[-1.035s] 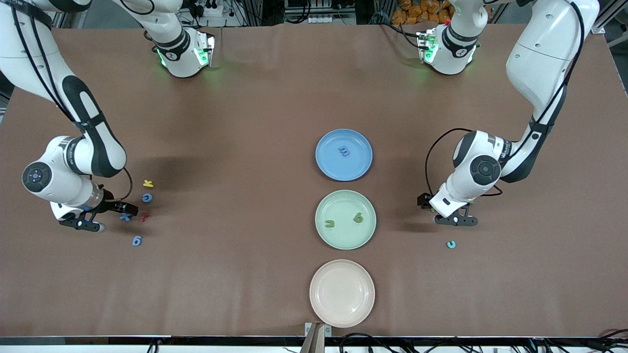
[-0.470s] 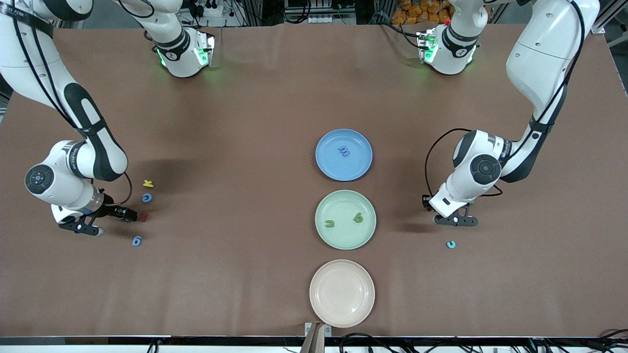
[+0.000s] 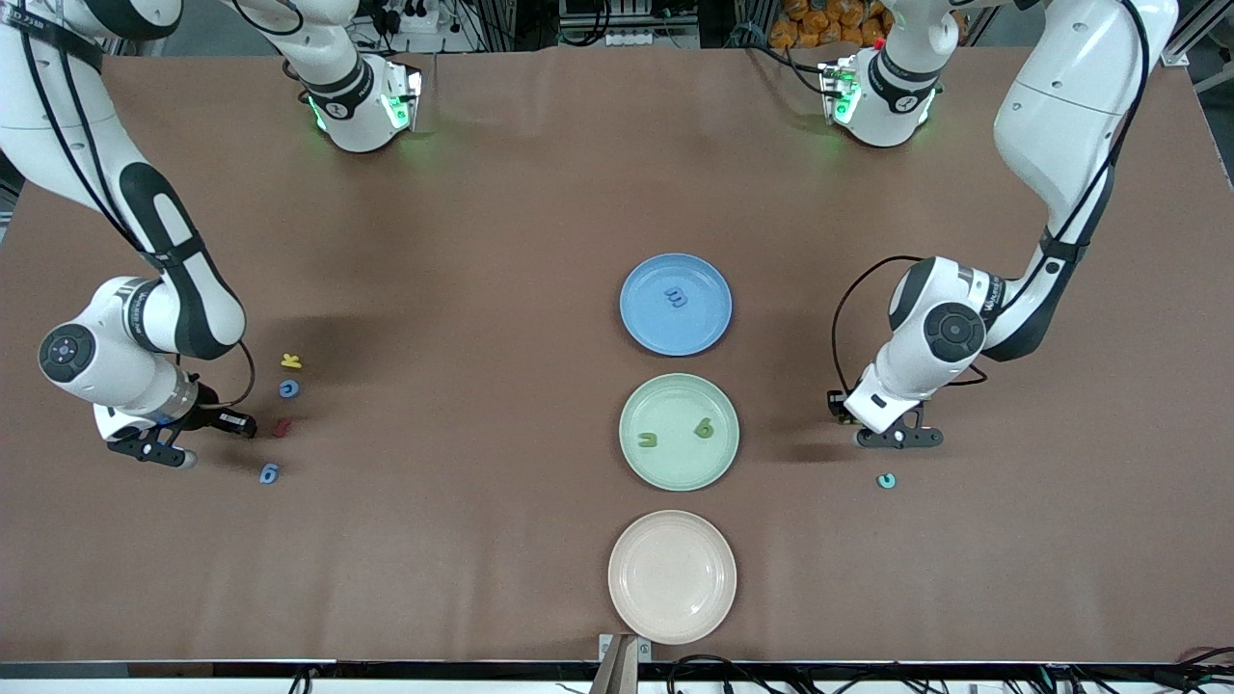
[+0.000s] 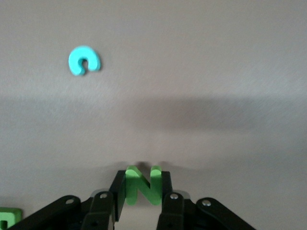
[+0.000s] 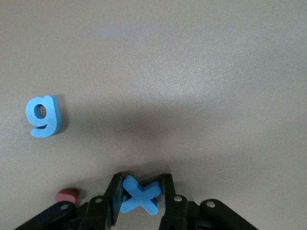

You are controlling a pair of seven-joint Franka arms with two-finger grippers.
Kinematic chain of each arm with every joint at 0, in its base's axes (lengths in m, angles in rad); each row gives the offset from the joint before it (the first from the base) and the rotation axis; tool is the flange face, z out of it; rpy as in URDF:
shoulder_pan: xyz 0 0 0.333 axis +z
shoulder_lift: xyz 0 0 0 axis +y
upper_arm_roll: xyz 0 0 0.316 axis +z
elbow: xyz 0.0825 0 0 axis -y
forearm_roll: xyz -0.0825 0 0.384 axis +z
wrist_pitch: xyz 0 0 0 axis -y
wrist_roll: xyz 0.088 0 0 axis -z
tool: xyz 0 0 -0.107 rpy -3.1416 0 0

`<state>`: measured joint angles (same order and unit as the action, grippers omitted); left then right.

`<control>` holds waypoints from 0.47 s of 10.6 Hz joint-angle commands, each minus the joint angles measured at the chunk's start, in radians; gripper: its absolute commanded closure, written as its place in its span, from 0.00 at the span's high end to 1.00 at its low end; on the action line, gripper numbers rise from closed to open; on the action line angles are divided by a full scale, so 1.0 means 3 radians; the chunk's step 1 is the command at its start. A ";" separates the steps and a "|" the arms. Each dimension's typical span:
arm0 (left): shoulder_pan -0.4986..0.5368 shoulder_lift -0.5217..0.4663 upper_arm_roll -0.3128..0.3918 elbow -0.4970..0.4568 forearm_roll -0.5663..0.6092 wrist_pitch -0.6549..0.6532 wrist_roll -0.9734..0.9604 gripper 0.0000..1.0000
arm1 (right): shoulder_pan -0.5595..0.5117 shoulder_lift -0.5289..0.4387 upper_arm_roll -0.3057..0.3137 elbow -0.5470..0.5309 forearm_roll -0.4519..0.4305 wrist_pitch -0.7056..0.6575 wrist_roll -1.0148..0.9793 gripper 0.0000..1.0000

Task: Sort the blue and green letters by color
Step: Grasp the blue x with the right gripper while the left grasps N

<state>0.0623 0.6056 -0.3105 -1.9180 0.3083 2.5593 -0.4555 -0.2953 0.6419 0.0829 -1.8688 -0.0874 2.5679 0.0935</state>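
Only your wrist views show the grips: left end effector (image 4: 141, 191) clamps a green N (image 4: 142, 184), right end effector (image 5: 139, 196) is closing around a blue X (image 5: 139, 194).

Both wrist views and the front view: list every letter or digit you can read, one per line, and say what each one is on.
"N": green letter, gripped by the left gripper.
"X": blue letter, on the table between the right gripper's closing fingers.
"g": blue piece on the table.
"C": teal piece on the table.
Pieces on the blue plate and green plate: too small to read on the blue one, a "6" next to another piece on the green one.
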 commanded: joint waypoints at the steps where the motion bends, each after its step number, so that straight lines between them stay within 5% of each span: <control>1: -0.0268 0.0103 -0.0008 0.0328 0.0036 -0.0002 -0.0663 0.00 | -0.0008 0.0038 0.0061 -0.0024 0.0077 -0.0015 0.0021 0.27; 5: -0.0733 0.0103 -0.0008 0.0574 0.0036 -0.0007 -0.1675 0.00 | 0.0003 0.0033 0.0061 -0.0034 0.0077 -0.0046 0.0000 0.19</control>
<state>-0.0939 0.6203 -0.3167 -1.8000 0.3082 2.5595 -0.8085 -0.2949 0.6409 0.0827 -1.8688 -0.0871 2.5663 0.0933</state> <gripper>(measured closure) 0.670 0.661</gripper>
